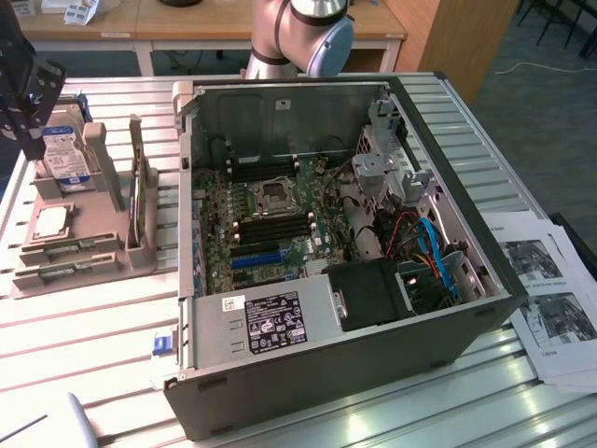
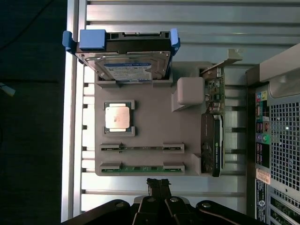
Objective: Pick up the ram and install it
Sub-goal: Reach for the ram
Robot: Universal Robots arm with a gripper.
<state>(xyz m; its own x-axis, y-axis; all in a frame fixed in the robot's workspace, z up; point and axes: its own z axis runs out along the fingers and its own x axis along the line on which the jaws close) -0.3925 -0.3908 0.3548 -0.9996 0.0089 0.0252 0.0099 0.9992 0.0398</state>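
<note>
Exterior view. Open case (image 1: 308,373) lay on the slatted table (image 1: 84,345), with a grey holder (image 1: 103,263) just beside it, to the exterior view's left. Gripper (image 1: 33,131) hung at the holder's near end, away from the upright drive (image 1: 65,154), touching nothing. The ram (image 1: 58,273) stood on edge in the holder's outermost cradle, at the end opposite the drive and nearest the camera. A second stick (image 1: 71,248) sat in the next cradle, parallel to it. The ram's long axis ran roughly across the exterior view, following the holder's short edge. Black slots (image 1: 280,224) on the board inside the case were well apart from both gripper and ram.

Wrist view. Looked straight down on the holder (image 2: 150,126). Gripper (image 2: 159,183) showed its jaws pressed together, nothing between them. The ram (image 2: 140,168) was the nearest thing to the fingertips, long thin edge up, seated between two end blocks. The tips sat just outside the holder's edge, about level with the stick's middle. The ram's long axis lay crosswise to the line running from the fingertips to the drive (image 2: 124,51). Past the ram in turn came the second stick (image 2: 140,147), a processor (image 2: 117,117), then the drive. A card (image 2: 213,136) stood on edge along the holder's side toward the case (image 2: 276,122).

Judgement: the ram was not yet picked up. It lay below and just ahead of the shut jaws, broadside to them.
</note>
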